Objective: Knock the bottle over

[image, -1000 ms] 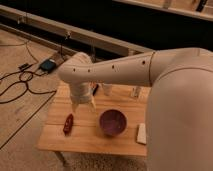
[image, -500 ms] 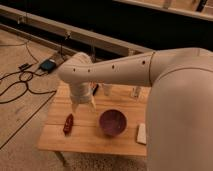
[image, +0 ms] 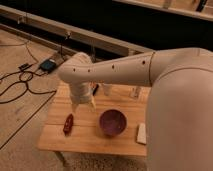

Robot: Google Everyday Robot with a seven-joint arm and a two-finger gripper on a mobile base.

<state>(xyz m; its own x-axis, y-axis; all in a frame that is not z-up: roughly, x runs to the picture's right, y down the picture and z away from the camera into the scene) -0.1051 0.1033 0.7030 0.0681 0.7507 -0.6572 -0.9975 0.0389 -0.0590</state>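
Note:
My gripper [image: 84, 106] hangs from the big white arm over the left half of the wooden table [image: 90, 142], fingers pointing down and spread apart, holding nothing. A slim clear bottle [image: 134, 92] stands upright at the table's back edge, right of the gripper and partly hidden under the arm. A wider whitish cup [image: 107, 90] stands between the gripper and the bottle, just behind the gripper's right finger. The gripper touches neither.
A purple bowl [image: 112, 122] sits mid-table in front of the cup. A reddish-brown object [image: 68, 123] lies at the left front. A small white block [image: 142, 133] lies at the right. Cables and a box [image: 48, 64] lie on the floor at left.

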